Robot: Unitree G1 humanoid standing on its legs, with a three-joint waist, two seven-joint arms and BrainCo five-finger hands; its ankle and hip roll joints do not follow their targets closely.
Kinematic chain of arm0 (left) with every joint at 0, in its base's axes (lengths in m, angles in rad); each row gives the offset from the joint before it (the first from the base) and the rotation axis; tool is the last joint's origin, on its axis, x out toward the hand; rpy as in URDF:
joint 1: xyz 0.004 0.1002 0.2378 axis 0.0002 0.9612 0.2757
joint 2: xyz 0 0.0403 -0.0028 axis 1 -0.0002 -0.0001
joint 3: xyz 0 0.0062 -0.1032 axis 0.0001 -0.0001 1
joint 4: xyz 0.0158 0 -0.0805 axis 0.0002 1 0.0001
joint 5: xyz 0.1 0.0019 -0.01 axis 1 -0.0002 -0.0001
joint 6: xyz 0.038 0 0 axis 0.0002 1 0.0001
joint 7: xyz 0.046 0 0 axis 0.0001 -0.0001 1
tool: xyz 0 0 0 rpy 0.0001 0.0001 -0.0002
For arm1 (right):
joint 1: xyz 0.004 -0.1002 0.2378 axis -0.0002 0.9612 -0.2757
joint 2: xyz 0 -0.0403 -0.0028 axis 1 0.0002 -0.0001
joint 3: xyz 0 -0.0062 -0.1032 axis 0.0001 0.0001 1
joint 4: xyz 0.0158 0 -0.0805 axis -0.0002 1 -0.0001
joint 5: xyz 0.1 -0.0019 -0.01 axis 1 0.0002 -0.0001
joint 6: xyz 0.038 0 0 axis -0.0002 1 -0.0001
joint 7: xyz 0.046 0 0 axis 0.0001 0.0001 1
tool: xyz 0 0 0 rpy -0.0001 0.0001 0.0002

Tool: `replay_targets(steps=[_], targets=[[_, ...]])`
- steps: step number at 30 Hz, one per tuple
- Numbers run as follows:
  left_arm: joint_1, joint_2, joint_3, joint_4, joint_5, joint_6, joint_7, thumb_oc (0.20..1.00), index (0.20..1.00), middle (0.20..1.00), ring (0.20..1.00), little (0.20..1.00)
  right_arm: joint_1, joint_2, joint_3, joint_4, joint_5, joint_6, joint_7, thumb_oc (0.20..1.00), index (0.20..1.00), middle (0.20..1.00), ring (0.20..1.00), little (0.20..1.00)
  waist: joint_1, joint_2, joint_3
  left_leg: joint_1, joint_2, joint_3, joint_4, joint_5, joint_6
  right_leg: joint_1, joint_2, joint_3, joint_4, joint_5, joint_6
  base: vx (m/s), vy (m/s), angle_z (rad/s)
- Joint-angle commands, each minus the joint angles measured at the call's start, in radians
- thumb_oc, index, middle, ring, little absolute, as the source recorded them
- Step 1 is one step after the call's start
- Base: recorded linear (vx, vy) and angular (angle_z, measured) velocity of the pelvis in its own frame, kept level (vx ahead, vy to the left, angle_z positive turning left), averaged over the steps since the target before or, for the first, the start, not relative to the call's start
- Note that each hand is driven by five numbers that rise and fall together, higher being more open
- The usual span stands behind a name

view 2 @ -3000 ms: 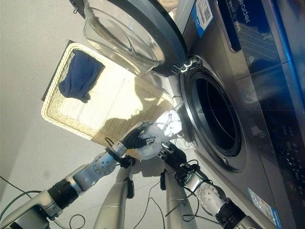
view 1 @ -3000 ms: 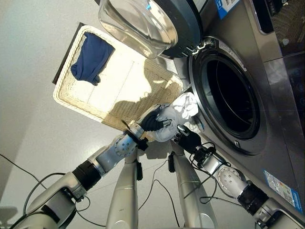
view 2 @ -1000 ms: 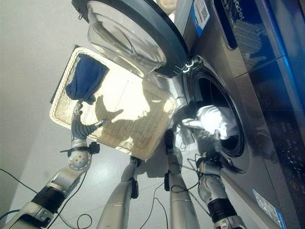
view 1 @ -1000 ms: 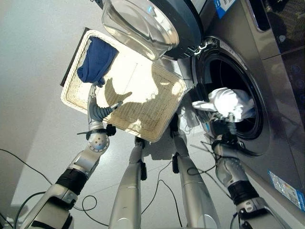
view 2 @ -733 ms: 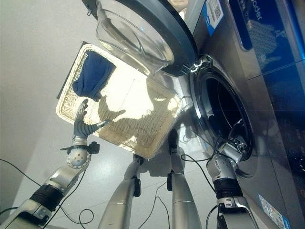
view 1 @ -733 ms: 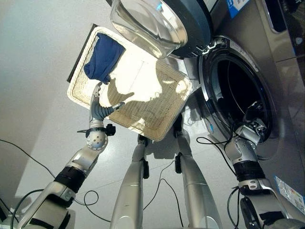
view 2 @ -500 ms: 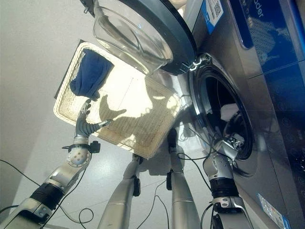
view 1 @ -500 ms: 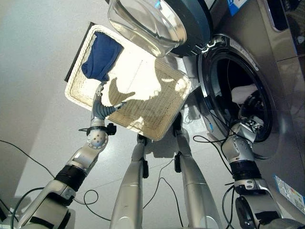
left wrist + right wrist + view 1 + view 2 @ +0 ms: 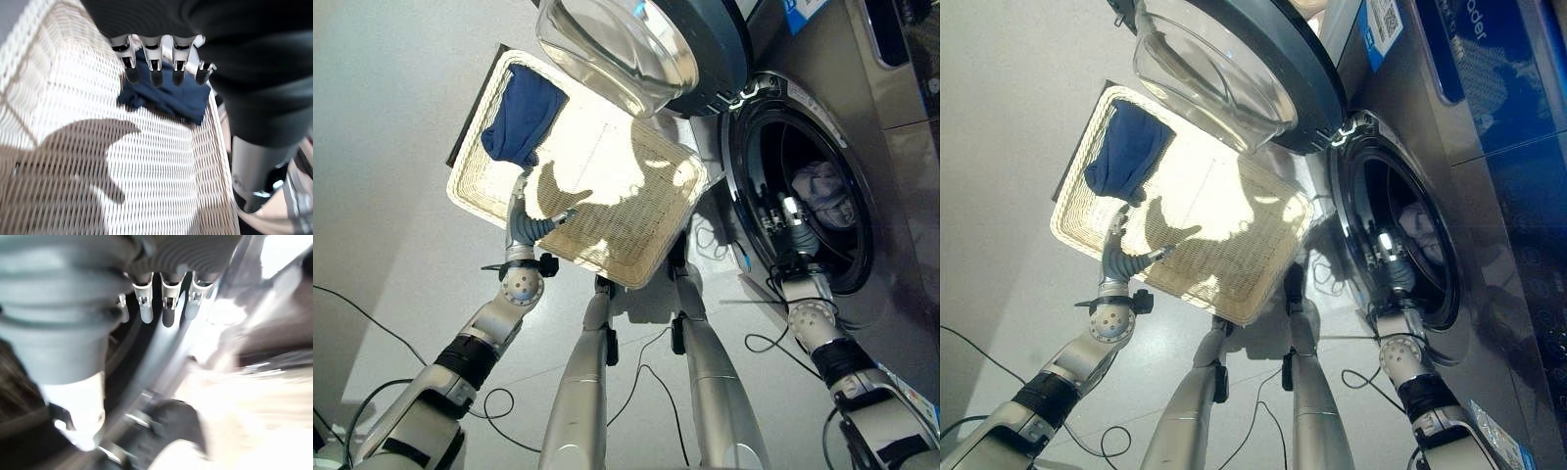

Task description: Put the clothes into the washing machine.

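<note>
Washing machine (image 9: 1489,196): steel front, blue panel above, round door (image 9: 1234,59) swung open with its glass bowl facing out. Drum opening (image 9: 1400,235): dark, with a pale garment (image 9: 1422,227) lying inside.

Right hand (image 9: 1386,257): at the drum's mouth, fingers straight, holding nothing.

Basket (image 9: 1263,284): shallow, pale wicker, on the floor beside the machine, under the open door. A dark blue garment (image 9: 1121,152) is bunched in its far corner.

Left hand (image 9: 1121,250): over the basket's near rim, fingers spread, just short of the blue garment.
</note>
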Motion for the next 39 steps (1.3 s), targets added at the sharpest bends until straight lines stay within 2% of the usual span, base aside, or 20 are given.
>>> replay_targets(steps=[1, 3, 5, 8, 12, 14, 16, 21, 26, 31, 32, 33, 34, 36, 39], targets=[[0.002, 0.016, 0.094, -0.025, 0.114, -0.02, 0.16, 1.0, 1.0, 1.0, 1.0, 1.0, 0.027, -0.018, 0.012, -0.048, -0.08, 0.016, 0.04, 1.0, 1.0, 1.0, 1.0, 1.0, -0.01, 0.013, -0.017, -0.046, -0.04, -0.031, -0.071, 0.107, 0.034, 0.035, 0.004, -0.066, 0.019, -0.015, 0.064, 0.0, 0.0, 0.0], [-0.012, 0.016, 0.126, -0.014, 0.176, 0.005, 0.236, 1.0, 1.0, 1.0, 1.0, 1.0, 0.027, 0.002, 0.057, -0.071, -0.117, 0.049, 0.033, 1.0, 1.0, 1.0, 1.0, 1.0, -0.01, 0.006, -0.017, -0.052, -0.036, -0.029, -0.066, 0.106, 0.031, 0.028, 0.003, -0.069, 0.025, -0.02, 0.062, 0.0, 0.0, 0.0], [-0.021, 0.019, 0.133, -0.011, 0.197, 0.035, 0.259, 1.0, 1.0, 1.0, 1.0, 1.0, 0.034, 0.016, 0.082, -0.096, -0.114, 0.074, 0.019, 1.0, 1.0, 1.0, 1.0, 1.0, -0.011, 0.0, -0.017, -0.047, -0.035, -0.029, -0.063, 0.101, 0.029, 0.032, 0.004, -0.07, 0.027, -0.024, 0.061, 0.0, 0.034, 0.0], [-0.044, 0.024, 0.142, 0.004, 0.22, 0.079, 0.285, 1.0, 1.0, 1.0, 1.0, 1.0, 0.038, 0.041, 0.112, -0.111, -0.106, 0.168, 0.062, 1.0, 1.0, 1.0, 1.0, 1.0, -0.014, -0.008, -0.017, -0.058, -0.034, -0.021, -0.062, 0.105, 0.027, 0.023, 0.002, -0.078, 0.024, -0.019, 0.063, 0.01, 0.068, -0.01], [-0.069, 0.033, 0.127, 0.023, 0.246, 0.141, 0.299, 1.0, 1.0, 1.0, 1.0, 1.0, 0.067, 0.068, 0.171, -0.161, -0.15, 0.262, 0.057, 1.0, 1.0, 1.0, 1.0, 1.0, -0.025, -0.02, -0.017, -0.068, -0.033, -0.008, -0.043, 0.099, 0.025, 0.012, 0.004, -0.074, 0.029, -0.018, 0.063, 0.0, 0.079, -0.04], [-0.076, 0.033, 0.122, 0.034, 0.217, 0.14, 0.283, 1.0, 1.0, 1.0, 1.0, 1.0, 0.086, 0.073, 0.189, -0.172, -0.147, 0.279, 0.062, 1.0, 1.0, 1.0, 1.0, 1.0, -0.03, -0.025, -0.017, -0.065, -0.033, -0.005, -0.038, 0.093, 0.025, 0.014, 0.007, -0.068, 0.03, -0.022, 0.062, 0.02, 0.074, -0.04], [-0.103, 0.035, 0.105, 0.064, 0.22, 0.167, 0.265, 1.0, 1.0, 1.0, 1.0, 1.0, 0.104, 0.076, 0.208, -0.184, -0.14, 0.297, 0.075, 1.0, 1.0, 1.0, 1.0, 1.0, -0.042, -0.032, -0.017, -0.074, -0.033, 0.003, -0.026, 0.089, 0.025, 0.005, 0.01, -0.059, 0.033, -0.021, 0.062, 0.01, 0.093, -0.03], [-0.187, 0.063, 0.048, 0.158, 0.189, 0.245, 0.204, 1.0, 1.0, 1.0, 1.0, 1.0, 0.135, 0.077, 0.232, -0.194, -0.122, 0.323, 0.109, 1.0, 1.0, 1.0, 1.0, 1.0, -0.075, -0.046, -0.017, -0.099, -0.035, 0.024, 0.01, 0.072, 0.029, -0.021, 0.016, -0.027, 0.035, -0.016, 0.064, 0.01, 0.117, -0.13], [-0.281, 0.108, 0.004, 0.248, 0.145, 0.288, 0.166, 1.0, 1.0, 1.0, 1.0, 1.0, 0.154, 0.064, 0.256, -0.196, -0.121, 0.295, 0.144, 1.0, 1.0, 1.0, 1.0, 1.0, -0.106, -0.06, -0.017, -0.12, -0.031, 0.052, 0.034, 0.057, 0.03, -0.047, 0.021, -0.003, 0.039, -0.011, 0.068, 0.01, 0.091, -0.1], [-0.36, 0.132, -0.034, 0.32, 0.113, 0.357, 0.15, 1.0, 1.0, 1.0, 1.0, 1.0, 0.154, 0.059, 0.27, -0.209, -0.094, 0.263, 0.148, 1.0, 1.0, 1.0, 1.0, 1.0, -0.129, -0.075, -0.017, -0.139, -0.031, 0.071, 0.054, 0.042, 0.034, -0.068, 0.022, 0.011, 0.038, -0.002, 0.075, 0.01, 0.065, -0.05], [-0.384, 0.138, -0.041, 0.331, 0.114, 0.4, 0.15, 1.0, 1.0, 1.0, 1.0, 1.0, 0.151, 0.06, 0.27, -0.214, -0.086, 0.259, 0.153, 1.0, 1.0, 1.0, 1.0, 1.0, -0.135, -0.081, -0.017, -0.143, -0.03, 0.078, 0.059, 0.037, 0.035, -0.075, 0.022, 0.014, 0.036, 0.001, 0.076, 0.01, 0.052, -0.01], [-0.384, 0.138, -0.041, 0.331, 0.114, 0.4, 0.15, 1.0, 1.0, 1.0, 1.0, 1.0, 0.151, 0.06, 0.27, -0.214, -0.086, 0.259, 0.153, 1.0, 1.0, 1.0, 1.0, 1.0, -0.135, -0.081, -0.017, -0.143, -0.03, 0.078, 0.059, 0.037, 0.035, -0.075, 0.022, 0.014, 0.036, 0.001, 0.076, 0.01, 0.069, -0.04], [-0.412, 0.153, -0.056, 0.351, 0.125, 0.485, 0.171, 1.0, 1.0, 1.0, 1.0, 1.0, 0.148, 0.056, 0.269, -0.231, -0.069, 0.26, 0.159, 1.0, 1.0, 1.0, 1.0, 1.0, -0.144, -0.087, -0.017, -0.151, -0.031, 0.085, 0.07, 0.029, 0.035, -0.084, 0.022, 0.018, 0.034, 0.006, 0.078, 0.01, 0.055, -0.03], [-0.436, 0.169, -0.068, 0.377, 0.094, 0.572, 0.204, 1.0, 1.0, 1.0, 1.0, 1.0, 0.147, 0.051, 0.27, -0.25, -0.057, 0.259, 0.16, 1.0, 1.0, 1.0, 1.0, 1.0, -0.154, -0.093, -0.017, -0.164, -0.03, 0.092, 0.088, 0.018, 0.036, -0.099, 0.02, 0.021, 0.033, 0.011, 0.08, 0.02, 0.06, -0.06], [-0.483, 0.215, -0.093, 0.437, 0.076, 0.754, 0.252, 1.0, 1.0, 1.0, 1.0, 1.0, 0.153, 0.039, 0.273, -0.291, -0.031, 0.266, 0.161, 1.0, 1.0, 1.0, 1.0, 1.0, -0.175, -0.112, -0.017, -0.185, -0.023, 0.11, 0.116, 0.002, 0.035, -0.12, 0.018, 0.025, 0.027, 0.018, 0.084, 0.02, 0.051, -0.09]])
